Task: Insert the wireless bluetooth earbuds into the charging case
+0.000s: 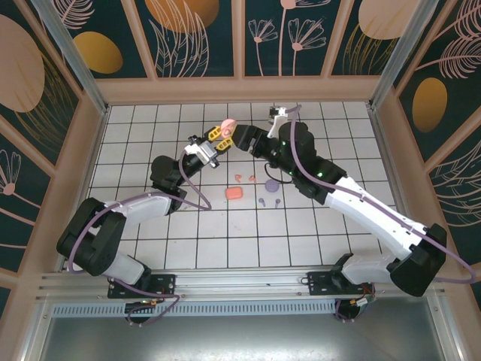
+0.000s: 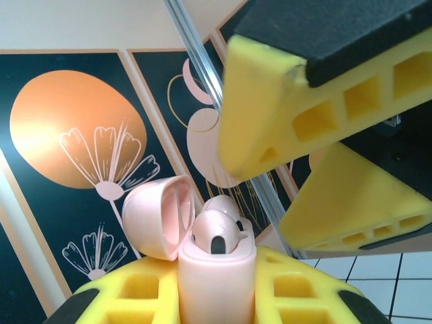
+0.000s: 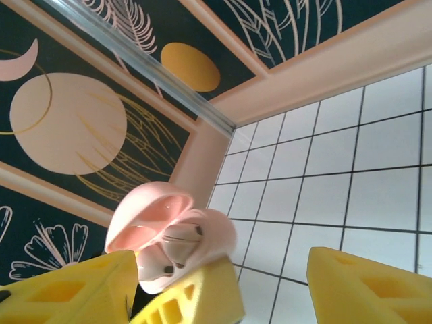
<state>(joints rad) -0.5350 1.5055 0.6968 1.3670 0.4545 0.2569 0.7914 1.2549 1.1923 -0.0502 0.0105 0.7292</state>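
My left gripper (image 1: 219, 137) is shut on a pale pink charging case (image 2: 216, 277), holding it up above the table. The lid (image 2: 156, 217) is open, and two pale pink earbuds (image 2: 216, 233) sit in the wells. From the right wrist the same case (image 3: 202, 239) shows, lid tipped back. My right gripper (image 2: 297, 155) stands open just beside the case, nothing between its fingers (image 3: 368, 280). On the tiles lie two coral-red earbuds (image 1: 240, 177), a coral case (image 1: 234, 193), a purple case (image 1: 270, 185) and two purple earbuds (image 1: 261, 201).
The white grid table (image 1: 225, 233) is boxed in by wooden walls (image 1: 240, 89) with dark flower panels. A metal post (image 2: 223, 115) runs up the back corner. Both arms meet over the middle back of the table.
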